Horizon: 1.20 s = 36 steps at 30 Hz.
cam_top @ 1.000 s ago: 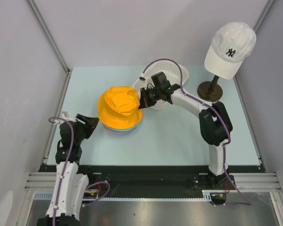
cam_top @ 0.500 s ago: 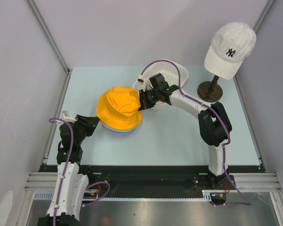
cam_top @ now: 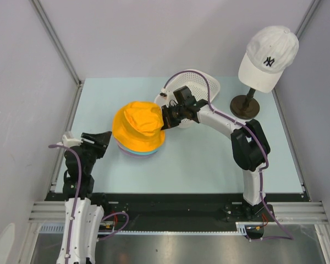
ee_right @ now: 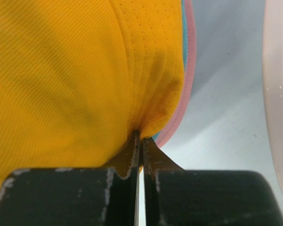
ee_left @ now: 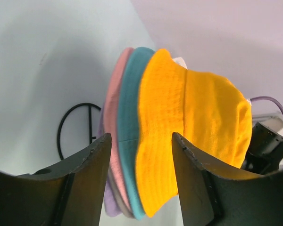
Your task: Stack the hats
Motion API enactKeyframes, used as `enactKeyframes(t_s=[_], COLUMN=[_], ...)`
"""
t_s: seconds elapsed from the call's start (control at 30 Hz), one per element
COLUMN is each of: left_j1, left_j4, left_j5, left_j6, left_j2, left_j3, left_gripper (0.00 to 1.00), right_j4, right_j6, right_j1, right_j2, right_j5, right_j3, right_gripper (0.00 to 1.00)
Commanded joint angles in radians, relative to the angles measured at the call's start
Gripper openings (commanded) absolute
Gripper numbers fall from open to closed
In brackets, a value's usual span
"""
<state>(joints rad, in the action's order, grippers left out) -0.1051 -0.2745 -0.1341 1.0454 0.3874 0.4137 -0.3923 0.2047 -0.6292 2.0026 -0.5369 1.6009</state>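
The orange hat (cam_top: 138,125) lies on top of the stack at the table's left middle. The teal brim (cam_top: 131,148) and lavender brim (cam_top: 138,155) peek out under it. My right gripper (cam_top: 166,116) is shut on the orange hat's right brim. In the right wrist view the jaws (ee_right: 140,141) pinch the orange fabric (ee_right: 75,70), with the pink brim (ee_right: 191,61) beside it. My left gripper (cam_top: 104,139) is open just left of the stack and holds nothing. Its view shows the orange (ee_left: 188,122), teal (ee_left: 127,122), pink (ee_left: 112,141) and lavender (ee_left: 106,207) brims edge-on beyond the fingers (ee_left: 92,174).
A white mesh basket (cam_top: 201,82) lies behind my right gripper. A white NY cap (cam_top: 268,55) sits on a stand (cam_top: 243,104) at the back right. A black wire loop (ee_left: 68,117) lies on the table by the stack.
The orange hat has shifted slightly left over the stack, still pinched by my right gripper. My left arm has risen a little beside the stack.
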Motion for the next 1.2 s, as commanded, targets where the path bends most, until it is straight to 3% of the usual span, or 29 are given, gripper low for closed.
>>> enactKeyframes(t_s=[0.0,0.3,0.63,0.67,0.77,0.8,0.87,1.03,1.17], left_j1=[0.002,0.025,0.047,0.045,0.048,0.047,0.047,0.047,0.047], left_j4=[0.181,0.262,0.343,0.36,0.386,0.388,0.376,0.22,0.235], left_j5=[-0.134,-0.154,-0.17,-0.168,-0.157,-0.154,-0.139,-0.024,-0.033], left_j6=[-0.025,-0.054,-0.007,0.002,0.016,0.016,0.007,-0.016,-0.016], left_j2=[0.099,0.191,0.189,0.189,0.199,0.202,0.209,0.197,0.231], left_j3=[0.013,0.03,-0.05,-0.058,-0.084,-0.09,-0.093,-0.104,-0.157], left_gripper=[0.58,0.53,0.44,0.41,0.22,0.1,0.0,0.0,0.0], right_j4=[-0.115,-0.118,-0.122,-0.122,-0.122,-0.125,-0.125,-0.145,-0.155], right_j6=[-0.036,-0.037,-0.037,-0.037,-0.037,-0.039,-0.037,-0.037,-0.031], right_j1=[-0.033,-0.032,-0.033,-0.033,-0.033,-0.033,-0.033,-0.03,-0.02], right_j2=[0.004,0.002,0.002,0.002,0.002,0.002,0.001,-0.005,-0.019], right_j5=[0.009,0.012,0.014,0.014,0.015,0.017,0.021,0.037,0.045], right_j3=[-0.009,-0.009,-0.009,-0.01,-0.01,-0.009,-0.012,-0.016,-0.038], right_gripper=[0.0,0.0,0.0,0.0,0.0,0.0,0.0,0.0,0.0])
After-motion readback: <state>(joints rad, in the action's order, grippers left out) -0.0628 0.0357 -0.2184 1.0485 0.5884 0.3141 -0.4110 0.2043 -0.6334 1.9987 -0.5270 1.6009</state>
